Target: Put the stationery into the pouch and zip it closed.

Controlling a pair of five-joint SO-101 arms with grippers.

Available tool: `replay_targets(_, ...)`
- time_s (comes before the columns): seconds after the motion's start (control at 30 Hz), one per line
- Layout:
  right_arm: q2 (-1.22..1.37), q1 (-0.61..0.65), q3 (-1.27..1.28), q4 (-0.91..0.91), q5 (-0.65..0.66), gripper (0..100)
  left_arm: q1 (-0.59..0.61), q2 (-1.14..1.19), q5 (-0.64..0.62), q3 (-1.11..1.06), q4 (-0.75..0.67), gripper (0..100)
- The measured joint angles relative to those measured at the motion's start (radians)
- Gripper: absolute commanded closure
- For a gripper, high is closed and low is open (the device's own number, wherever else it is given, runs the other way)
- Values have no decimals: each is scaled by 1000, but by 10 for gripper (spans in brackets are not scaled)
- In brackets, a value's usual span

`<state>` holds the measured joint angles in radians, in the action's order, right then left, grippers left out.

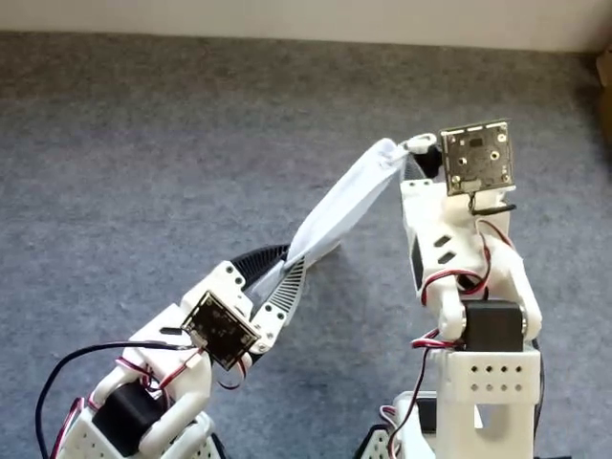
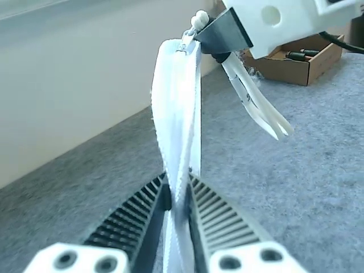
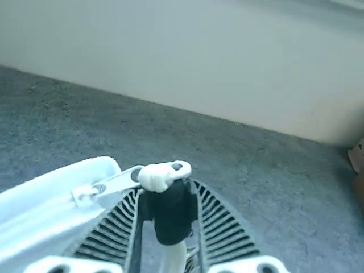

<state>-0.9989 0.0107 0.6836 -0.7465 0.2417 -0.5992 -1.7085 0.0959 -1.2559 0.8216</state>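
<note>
A white pouch (image 1: 339, 215) hangs stretched in the air between the two arms above the grey carpet. My left gripper (image 1: 277, 277) is shut on its near, lower end, and the cloth (image 2: 176, 102) is pinched between the dark ribbed fingers (image 2: 142, 207). My right gripper (image 1: 418, 161) holds the far, raised end and is shut on the zipper pull (image 3: 162, 175), with a black tab (image 3: 170, 216) between its fingers. The zipper line (image 2: 185, 85) runs up the pouch to the pull (image 2: 199, 21). White strips (image 2: 261, 108) dangle below the right gripper (image 2: 219, 37).
A cardboard box (image 2: 296, 60) with dark items stands on the carpet beyond the right arm. A pale wall (image 3: 199, 51) borders the carpet at the far side. The right arm's base (image 1: 483, 382) stands at the near edge.
</note>
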Motion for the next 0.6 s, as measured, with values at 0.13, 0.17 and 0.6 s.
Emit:
replay_targets(0.13,0,-26,2,0,2,993,0,6,0,2,0,995)
replay_targets(0.17,0,-28,2,0,2,993,0,8,0,2,0,995)
replay_targets(0.6,0,-58,2,0,2,993,9,11,0,2,0,995)
